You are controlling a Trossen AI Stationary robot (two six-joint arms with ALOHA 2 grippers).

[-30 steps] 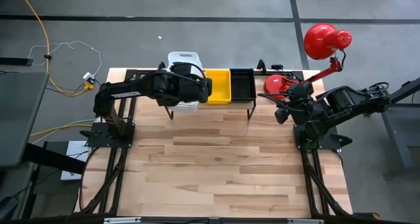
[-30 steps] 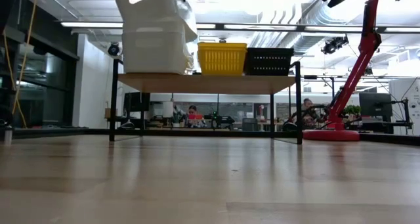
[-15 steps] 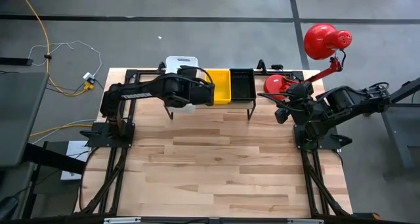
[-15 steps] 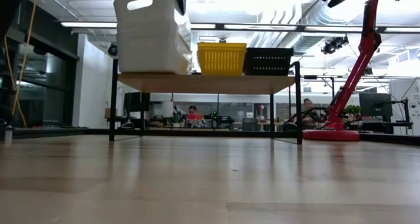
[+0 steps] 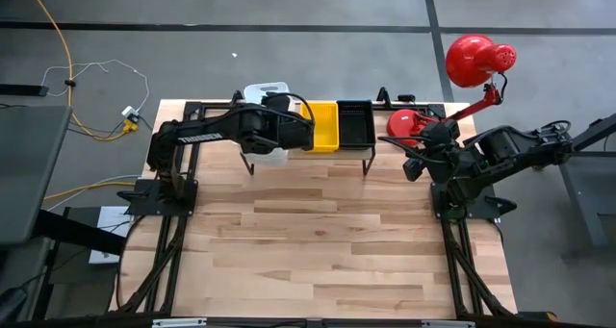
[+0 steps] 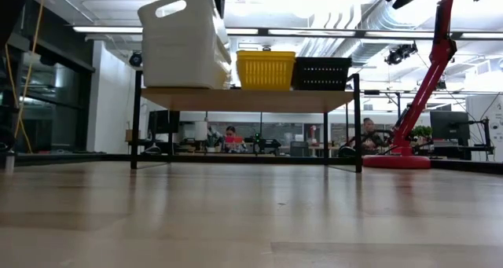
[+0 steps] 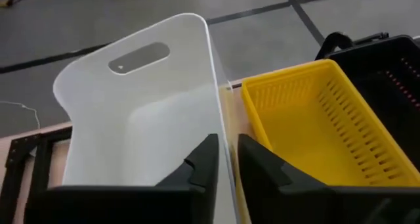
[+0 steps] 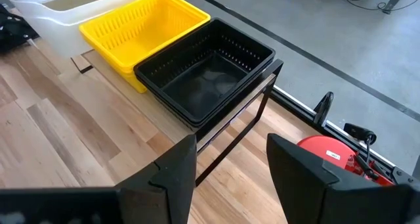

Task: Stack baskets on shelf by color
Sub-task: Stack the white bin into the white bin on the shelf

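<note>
A low black-tube shelf (image 5: 369, 158) with a light wood top is seen at the far edge of the wooden table (image 5: 318, 241). Three stacks of baskets stand on it in a row: the white basket stack (image 6: 185, 44) at the left end, the yellow mesh basket (image 5: 324, 126) in the middle, and the black mesh basket (image 8: 207, 69) at the right end. The yellow and black baskets are set just beside each other, their long walls touching or nearly so.

The left gripper (image 7: 223, 161) is placed over the right-hand wall of the top white basket (image 7: 141, 125), with one finger on each side of that wall. The fingers stand close about the thin wall; whether the wall is pinched or just released cannot be told. In the low view the top white basket is shown tilted, its right end raised, resting on the white ones beneath it.

The right gripper (image 8: 230, 161) is held off the table's right side, near the red lamp base (image 5: 406, 122), well apart from the shelf. Its fingers are spread apart and nothing is held between them. In its wrist view the yellow and black baskets are seen on the shelf ahead.
</note>
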